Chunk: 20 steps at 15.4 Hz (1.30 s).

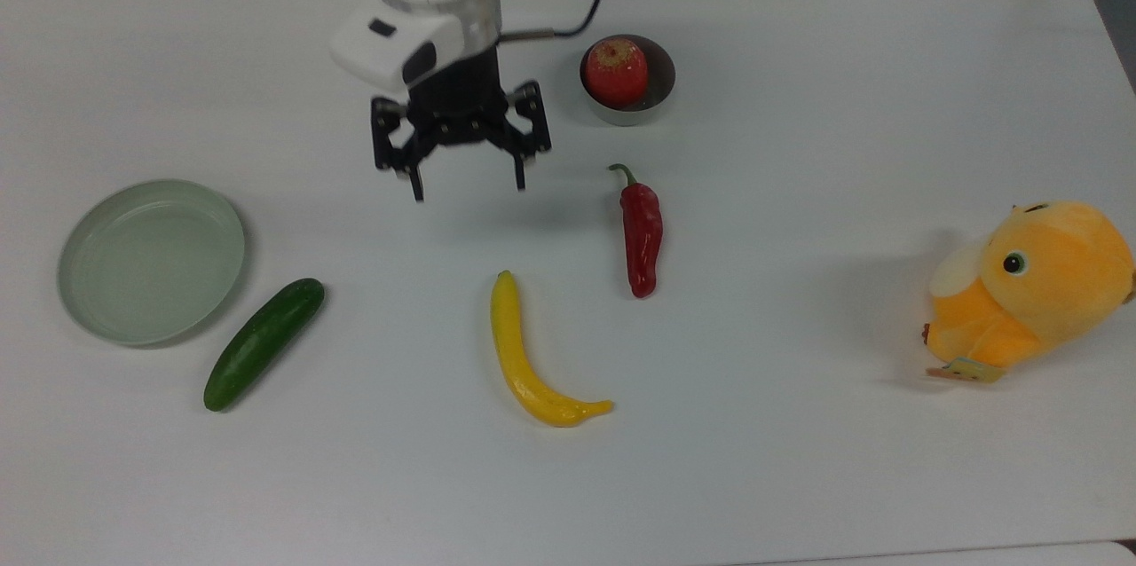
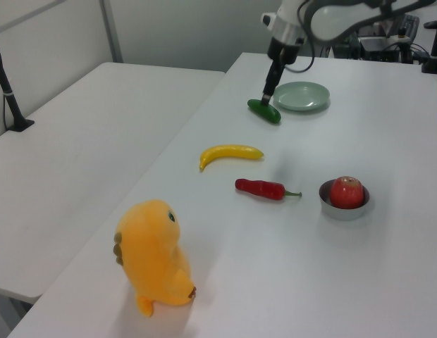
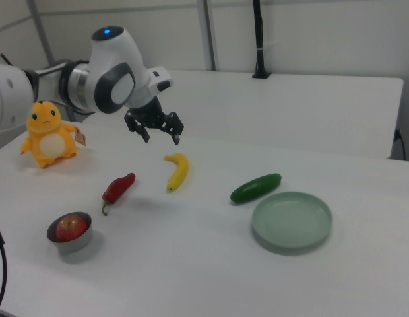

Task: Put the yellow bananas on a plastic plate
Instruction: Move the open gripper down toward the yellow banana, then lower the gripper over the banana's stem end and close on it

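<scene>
Two containers: plastic plate (image 1: 151, 262) holds nothing, metal bowl (image 1: 658, 98) w/ apple (image 1: 615, 71). Yellow banana (image 1: 525, 361) on table (image 1: 799, 459), well apart from plate. Gripper (image 1: 467, 189) spread wide, holding nothing, above table. Right view: post (image 3: 258, 39) at far edge.

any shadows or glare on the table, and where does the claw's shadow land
Top view: soft, even light; the claw casts a faint blurred shadow on the table just below it, short of the banana. Right view: a soft shadow under the plate. No strong glare in either view.
</scene>
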Motion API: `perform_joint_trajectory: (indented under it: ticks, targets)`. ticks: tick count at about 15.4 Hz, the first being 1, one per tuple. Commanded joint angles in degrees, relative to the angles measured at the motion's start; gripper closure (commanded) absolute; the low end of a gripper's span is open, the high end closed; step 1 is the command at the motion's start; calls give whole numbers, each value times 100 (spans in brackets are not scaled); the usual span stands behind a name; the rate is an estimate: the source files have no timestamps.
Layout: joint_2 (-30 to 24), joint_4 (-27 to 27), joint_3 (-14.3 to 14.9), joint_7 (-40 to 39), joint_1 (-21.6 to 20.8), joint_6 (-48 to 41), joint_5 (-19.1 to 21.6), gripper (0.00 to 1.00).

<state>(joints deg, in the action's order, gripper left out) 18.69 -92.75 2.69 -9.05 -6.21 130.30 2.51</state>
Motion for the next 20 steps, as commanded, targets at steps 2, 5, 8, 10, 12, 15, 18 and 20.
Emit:
perform_joint_trajectory:
  ticks: [2, 5, 8, 10, 12, 15, 18, 20]
  targets:
    - [748, 345, 39, 455, -188, 908, -136, 0]
    - [1170, 451, 39, 833, -276, 1374, -338, 0]
    - [1522, 451, 39, 1141, -285, 1831, -592, 0]
    - [1707, 459, 39, 1273, -285, 2025, -795, 0]
    - [1839, 459, 39, 1335, -285, 2218, -927, 0]
    - [1962, 459, 39, 1335, -267, 2316, -1024, 0]
    - [1980, 451, 39, 1327, -258, 2316, -1059, 28]
    - [1980, 442, 39, 1327, -258, 2307, -1050, 64]
